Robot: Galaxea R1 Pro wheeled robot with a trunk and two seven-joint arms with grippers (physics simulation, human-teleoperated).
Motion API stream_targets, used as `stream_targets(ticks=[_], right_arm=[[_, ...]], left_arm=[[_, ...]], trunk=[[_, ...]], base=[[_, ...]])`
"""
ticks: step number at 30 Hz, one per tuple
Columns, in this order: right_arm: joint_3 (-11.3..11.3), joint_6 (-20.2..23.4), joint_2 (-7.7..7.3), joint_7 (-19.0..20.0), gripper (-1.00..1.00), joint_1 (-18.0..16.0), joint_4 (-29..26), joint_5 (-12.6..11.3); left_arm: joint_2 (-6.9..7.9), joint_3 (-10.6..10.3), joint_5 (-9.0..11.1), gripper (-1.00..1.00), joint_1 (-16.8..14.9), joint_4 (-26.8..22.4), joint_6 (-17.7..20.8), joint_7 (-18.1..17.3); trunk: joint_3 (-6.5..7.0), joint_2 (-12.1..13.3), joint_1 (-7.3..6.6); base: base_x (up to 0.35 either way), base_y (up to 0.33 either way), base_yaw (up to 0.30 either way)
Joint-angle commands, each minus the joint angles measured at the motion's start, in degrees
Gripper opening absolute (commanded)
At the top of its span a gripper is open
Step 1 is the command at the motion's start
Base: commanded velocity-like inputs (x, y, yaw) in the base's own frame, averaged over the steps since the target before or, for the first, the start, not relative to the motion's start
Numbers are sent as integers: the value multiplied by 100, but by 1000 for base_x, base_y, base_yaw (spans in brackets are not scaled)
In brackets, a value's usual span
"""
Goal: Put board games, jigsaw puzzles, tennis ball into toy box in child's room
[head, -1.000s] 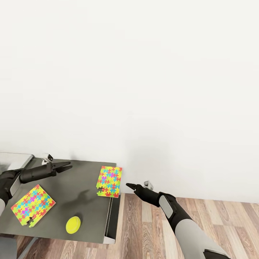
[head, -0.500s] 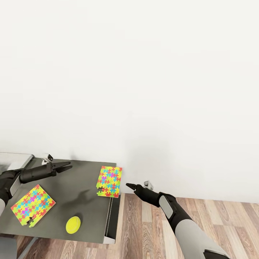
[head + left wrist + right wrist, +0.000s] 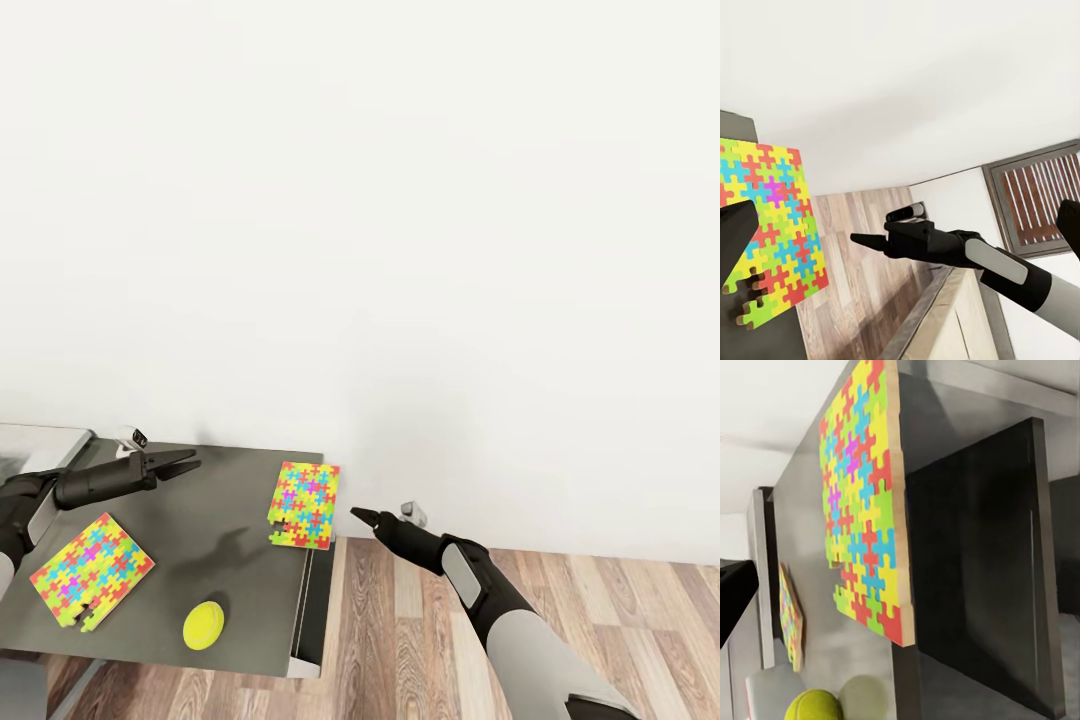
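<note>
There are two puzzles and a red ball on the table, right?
Almost. The two puzzles are on the table, but the ball is yellow-green, not red. The head view shows it near the table's front edge.

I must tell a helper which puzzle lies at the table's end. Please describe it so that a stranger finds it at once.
On the dark table by the white wall, look toward its right end. The jigsaw puzzle there lies flat, its edge over the table's end. The other puzzle lies to the left of the tennis ball.
</note>
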Motion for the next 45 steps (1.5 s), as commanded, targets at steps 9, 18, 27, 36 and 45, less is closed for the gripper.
stream_targets(ticks=[9,18,27,36,45], right_arm=[[-31,-33,6,11,100,5,-2,-24],[-27,-47,6,12,100,12,-2,-24],[-20,-75,6,12,100,14,-2,-24],[-14,-221,6,12,100,14,-2,-24],[-13,-245,6,12,100,14,-2,-24]], left_arm=[[7,-1,-1,100,-4,1,61,-22],[7,-1,-1,100,-4,1,61,-22],[8,-1,-2,100,-4,1,61,-22],[14,-1,-2,100,-4,1,61,-22],[16,-1,-2,100,-4,1,61,-22]], trunk=[[-9,-10,3],[-9,-10,3],[-9,-10,3],[-9,-10,3],[-9,-10,3]], base=[[0,0,0],[0,0,0],[0,0,0],[0,0,0],[0,0,0]])
